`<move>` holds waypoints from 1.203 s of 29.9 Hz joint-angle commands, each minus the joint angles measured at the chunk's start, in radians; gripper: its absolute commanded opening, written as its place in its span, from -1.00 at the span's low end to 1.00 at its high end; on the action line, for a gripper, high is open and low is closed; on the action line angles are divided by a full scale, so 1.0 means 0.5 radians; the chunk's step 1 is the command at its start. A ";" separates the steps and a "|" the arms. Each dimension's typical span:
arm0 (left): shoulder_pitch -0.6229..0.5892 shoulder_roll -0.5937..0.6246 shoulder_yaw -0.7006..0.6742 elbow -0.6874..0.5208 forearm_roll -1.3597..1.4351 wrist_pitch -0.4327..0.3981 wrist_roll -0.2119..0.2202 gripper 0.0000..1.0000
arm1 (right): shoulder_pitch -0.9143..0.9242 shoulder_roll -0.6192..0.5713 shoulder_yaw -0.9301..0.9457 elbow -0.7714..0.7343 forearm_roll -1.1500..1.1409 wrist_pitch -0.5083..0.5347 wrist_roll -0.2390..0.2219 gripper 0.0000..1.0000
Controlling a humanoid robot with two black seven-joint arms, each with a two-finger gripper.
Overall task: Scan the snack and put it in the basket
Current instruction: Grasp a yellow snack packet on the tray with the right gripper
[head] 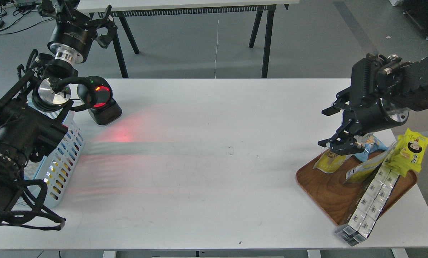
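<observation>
The snack (329, 162), a flat yellow-and-white pouch, lies at the far left end of the wooden tray (325, 193) at the table's right. My right gripper (322, 129) hangs just above it, pointing left and down. Its jaws are apart and its lower finger (339, 147) covers the pouch's top. The snack still lies on the tray. The light blue basket (69, 150) stands at the table's left edge, mostly hidden behind my left arm. My left gripper (106, 23) is raised at the far left, open and empty.
A black scanner (100, 102) with a red window stands next to the basket and casts red light on the table. The tray also holds a blue crinkly bag (371, 144), a bright yellow cartoon-face packet (411, 150), another pouch (364, 169) and a strip of white packs (370, 204).
</observation>
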 commanded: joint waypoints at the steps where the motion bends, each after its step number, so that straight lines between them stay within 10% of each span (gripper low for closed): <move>1: 0.007 0.002 0.000 0.000 0.000 -0.002 0.000 1.00 | -0.018 -0.036 -0.063 0.006 -0.153 -0.018 0.000 0.59; 22: 0.034 0.002 -0.003 0.000 0.003 0.001 -0.018 1.00 | -0.337 0.066 -0.023 -0.340 -0.221 -0.024 0.000 0.23; 36: 0.034 0.002 -0.003 0.003 0.003 0.001 -0.018 1.00 | -0.411 0.109 0.045 -0.396 -0.236 -0.024 0.000 -0.63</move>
